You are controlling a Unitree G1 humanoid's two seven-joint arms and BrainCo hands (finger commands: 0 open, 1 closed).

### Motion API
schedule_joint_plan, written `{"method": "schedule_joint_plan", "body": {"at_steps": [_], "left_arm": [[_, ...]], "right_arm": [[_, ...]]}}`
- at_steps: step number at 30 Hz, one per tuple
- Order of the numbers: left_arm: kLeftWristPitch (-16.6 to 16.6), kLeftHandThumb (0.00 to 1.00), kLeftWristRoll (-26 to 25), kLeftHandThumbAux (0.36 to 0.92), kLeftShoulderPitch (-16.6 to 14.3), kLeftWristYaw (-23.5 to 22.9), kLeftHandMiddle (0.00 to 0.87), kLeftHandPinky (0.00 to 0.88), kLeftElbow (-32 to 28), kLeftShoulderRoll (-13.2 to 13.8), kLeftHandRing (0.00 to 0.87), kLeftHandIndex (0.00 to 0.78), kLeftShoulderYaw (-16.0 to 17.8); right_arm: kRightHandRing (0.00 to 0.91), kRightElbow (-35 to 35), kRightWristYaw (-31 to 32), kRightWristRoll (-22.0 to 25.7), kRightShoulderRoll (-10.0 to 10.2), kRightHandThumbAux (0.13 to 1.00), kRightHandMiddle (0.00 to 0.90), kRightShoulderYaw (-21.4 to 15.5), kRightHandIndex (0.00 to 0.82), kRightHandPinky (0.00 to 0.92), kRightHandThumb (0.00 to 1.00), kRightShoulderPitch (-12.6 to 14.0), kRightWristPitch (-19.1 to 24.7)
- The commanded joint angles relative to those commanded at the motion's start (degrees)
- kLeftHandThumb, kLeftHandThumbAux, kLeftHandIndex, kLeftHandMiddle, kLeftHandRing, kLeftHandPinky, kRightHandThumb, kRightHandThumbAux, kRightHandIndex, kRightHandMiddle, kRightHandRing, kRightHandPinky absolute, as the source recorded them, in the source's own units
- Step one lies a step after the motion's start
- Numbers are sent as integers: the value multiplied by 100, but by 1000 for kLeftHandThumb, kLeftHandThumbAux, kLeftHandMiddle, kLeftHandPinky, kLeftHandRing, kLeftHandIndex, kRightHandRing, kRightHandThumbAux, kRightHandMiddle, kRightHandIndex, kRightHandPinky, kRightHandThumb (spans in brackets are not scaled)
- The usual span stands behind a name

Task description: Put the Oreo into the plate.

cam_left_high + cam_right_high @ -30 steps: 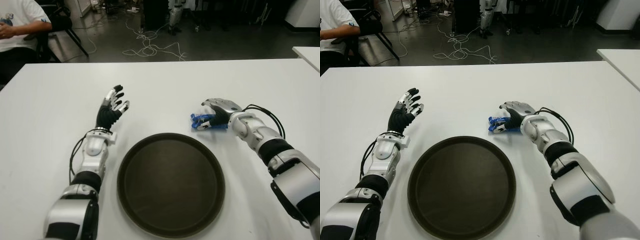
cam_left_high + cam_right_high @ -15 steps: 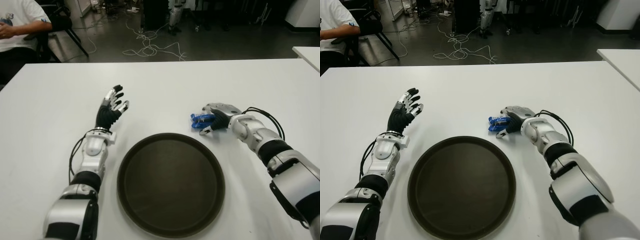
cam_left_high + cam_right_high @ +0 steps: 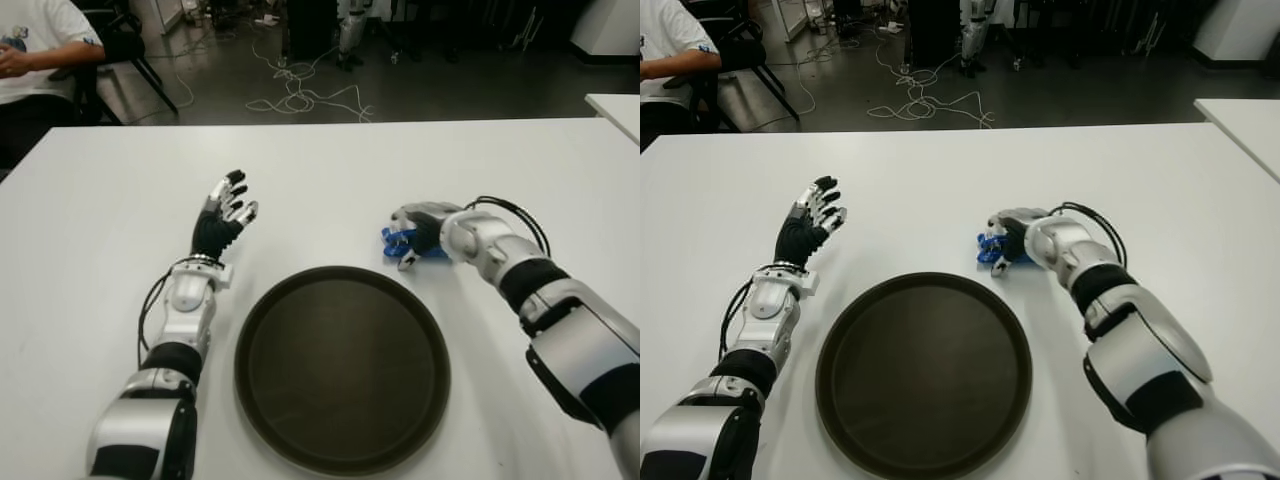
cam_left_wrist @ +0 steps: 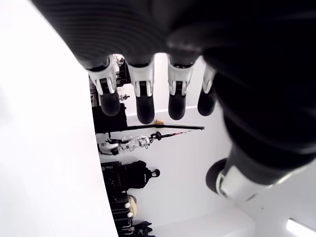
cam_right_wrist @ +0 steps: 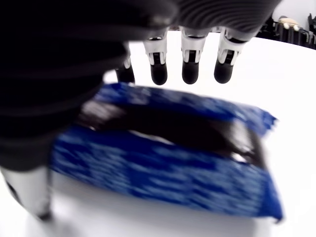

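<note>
A blue Oreo pack lies on the white table, just beyond the far right rim of the round dark plate. My right hand is cupped over the pack from its right side. In the right wrist view the pack fills the space under the palm, with the fingers stretched out past its far edge and the thumb on the near side, not closed. My left hand shows to the left of the plate, fingers spread, holding nothing.
A seated person is at the far left corner of the table. Cables lie on the floor beyond the table's far edge. The corner of another white table shows at the right.
My right hand has shifted slightly left and turned over the Oreo pack, with the wrist swung farther back. The pack has stayed in place. The left hand has not moved.
</note>
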Motion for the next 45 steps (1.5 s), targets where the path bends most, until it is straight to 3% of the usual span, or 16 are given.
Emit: {"method": "schedule_joint_plan", "body": {"at_steps": [14,19,25,33,45], "left_arm": [[-41,70,-38,715,9,-2,105,61,9,-29,76,45,27],[-61,68,-46,720,16,12,105,62,9,-43,77,46,37],[-53,68,-23,730,16,52,112,68,9,-38,84,53,30],[-26,66,-1,726,17,72,118,67,-12,-28,85,56,12],[0,69,2,706,40,10,105,60,-57,-12,75,45,-24]], "right_arm": [[45,-58,-143,173,26,768,51,-205,53,46,0,49,88],[65,-146,-504,175,-19,793,79,-274,80,49,0,118,26],[213,-152,-992,156,-48,869,214,-312,206,208,0,162,-74],[559,-109,-1196,209,-60,925,550,-390,448,526,0,169,-116],[654,-208,-1168,329,-108,926,648,-542,511,606,35,197,-152]]}}
